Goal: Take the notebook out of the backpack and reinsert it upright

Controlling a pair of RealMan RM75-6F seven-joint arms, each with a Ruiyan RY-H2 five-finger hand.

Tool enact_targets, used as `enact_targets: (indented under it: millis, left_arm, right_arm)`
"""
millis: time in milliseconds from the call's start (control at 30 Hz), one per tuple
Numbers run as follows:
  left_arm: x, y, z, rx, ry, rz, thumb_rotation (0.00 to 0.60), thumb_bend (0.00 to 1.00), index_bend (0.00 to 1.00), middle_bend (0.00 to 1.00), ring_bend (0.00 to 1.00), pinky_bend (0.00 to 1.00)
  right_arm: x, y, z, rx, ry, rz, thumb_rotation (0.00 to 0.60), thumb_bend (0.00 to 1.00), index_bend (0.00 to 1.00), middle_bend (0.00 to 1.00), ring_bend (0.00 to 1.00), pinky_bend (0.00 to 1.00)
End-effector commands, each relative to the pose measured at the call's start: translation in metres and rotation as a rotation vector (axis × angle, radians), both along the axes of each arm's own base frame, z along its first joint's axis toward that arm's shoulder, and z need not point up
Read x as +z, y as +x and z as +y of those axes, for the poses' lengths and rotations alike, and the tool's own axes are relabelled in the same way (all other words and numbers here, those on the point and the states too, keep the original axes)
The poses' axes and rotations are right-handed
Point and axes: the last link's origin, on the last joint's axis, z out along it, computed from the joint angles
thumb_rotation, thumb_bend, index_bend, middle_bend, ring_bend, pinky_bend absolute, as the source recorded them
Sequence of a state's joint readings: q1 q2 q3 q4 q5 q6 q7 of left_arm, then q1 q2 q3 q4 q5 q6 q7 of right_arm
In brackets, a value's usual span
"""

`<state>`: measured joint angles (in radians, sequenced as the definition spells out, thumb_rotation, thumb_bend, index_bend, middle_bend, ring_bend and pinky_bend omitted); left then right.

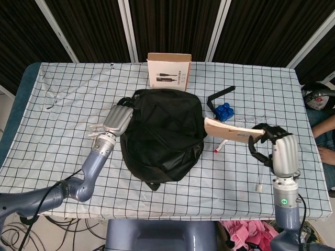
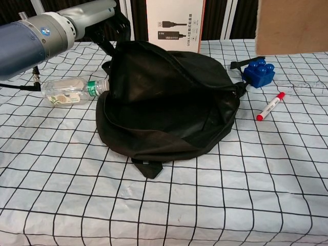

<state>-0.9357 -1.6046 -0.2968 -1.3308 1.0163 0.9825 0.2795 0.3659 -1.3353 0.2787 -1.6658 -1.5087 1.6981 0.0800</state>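
The black backpack [image 1: 162, 133] [image 2: 164, 107] lies flat mid-table with its mouth sagging toward me. My left hand [image 1: 116, 120] [image 2: 110, 28] grips the bag's left edge. The brown spiral notebook [image 1: 230, 129] is fully out of the bag and held in the air to its right, roughly level in the head view, by my right hand [image 1: 275, 147], which grips its right end. In the chest view only the notebook's [image 2: 292, 25] lower part shows at the top right, and the right hand is out of frame.
A plastic bottle [image 2: 72, 91] lies left of the bag, beside my left wrist. A blue block [image 1: 225, 111] [image 2: 259, 73] and a red marker [image 2: 270, 106] sit right of the bag, below the notebook. A white box [image 1: 168, 70] stands behind; a thin white stick [image 1: 260, 175] lies at the right.
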Motion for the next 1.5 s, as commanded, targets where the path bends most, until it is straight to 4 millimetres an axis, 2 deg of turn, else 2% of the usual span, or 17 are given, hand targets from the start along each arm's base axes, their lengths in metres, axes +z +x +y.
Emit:
enact_targets:
  millis: [33,133,267,400,467,567,700,833,1000,1267,1400,1500]
  left_arm:
    - [0.002,-0.001,-0.007,-0.008,-0.018,-0.008,0.6,0.42,0.6,0.63,0.26,0.15]
    - [0.005,0.001,-0.016,-0.024,-0.044,-0.013,0.6,0.42,0.6,0.63,0.26,0.15]
    - [0.01,0.003,-0.029,-0.042,-0.085,-0.009,0.6,0.38,0.54,0.57,0.25,0.13]
    - [0.017,0.0,-0.043,-0.058,-0.152,0.041,0.6,0.18,0.32,0.31,0.09,0.02]
    - [0.026,-0.005,-0.054,-0.048,-0.214,0.085,0.6,0.1,0.24,0.21,0.02,0.0]
    - [0.042,-0.01,-0.068,-0.008,-0.294,0.102,0.6,0.03,0.19,0.13,0.0,0.0]
    - [0.066,-0.016,-0.078,0.048,-0.348,0.09,0.6,0.01,0.17,0.12,0.0,0.0]
    - [0.088,-0.021,-0.08,0.071,-0.314,0.065,0.6,0.01,0.17,0.12,0.0,0.0]
    - [0.11,-0.029,-0.075,0.069,-0.21,0.016,0.6,0.01,0.19,0.12,0.0,0.0]
    - [0.123,-0.045,-0.062,0.089,-0.141,-0.002,0.6,0.01,0.19,0.13,0.0,0.0]
    - [0.122,-0.049,-0.058,0.098,-0.134,-0.002,0.6,0.01,0.22,0.13,0.0,0.0]
    - [0.122,-0.051,-0.056,0.095,-0.128,-0.002,0.6,0.01,0.22,0.13,0.0,0.0]
  right_arm:
    - [0.023,-0.007,-0.008,-0.045,-0.067,0.015,0.6,0.51,0.74,0.63,0.68,0.62]
    - [0.031,-0.011,-0.021,-0.077,-0.085,0.067,0.6,0.51,0.74,0.63,0.68,0.62]
    - [0.028,-0.01,-0.041,-0.105,-0.066,0.145,0.6,0.51,0.74,0.63,0.68,0.62]
    - [0.019,-0.004,-0.06,-0.107,-0.052,0.225,0.6,0.51,0.74,0.63,0.68,0.62]
    - [0.013,0.0,-0.071,-0.108,-0.044,0.261,0.6,0.51,0.74,0.63,0.68,0.62]
    - [0.005,0.008,-0.087,-0.11,-0.032,0.279,0.6,0.51,0.74,0.63,0.68,0.62]
    - [-0.006,0.025,-0.105,-0.1,-0.015,0.302,0.6,0.51,0.74,0.63,0.68,0.62]
    - [-0.022,0.045,-0.117,-0.072,0.028,0.285,0.6,0.51,0.74,0.63,0.68,0.62]
    - [-0.058,0.073,-0.125,-0.024,0.083,0.321,0.6,0.51,0.74,0.63,0.68,0.62]
    - [-0.121,0.108,-0.12,0.053,0.086,0.437,0.6,0.51,0.74,0.63,0.68,0.62]
    - [-0.142,0.116,-0.12,0.07,0.071,0.487,0.6,0.51,0.74,0.63,0.68,0.62]
    - [-0.151,0.116,-0.121,0.072,0.033,0.543,0.6,0.51,0.74,0.62,0.67,0.62]
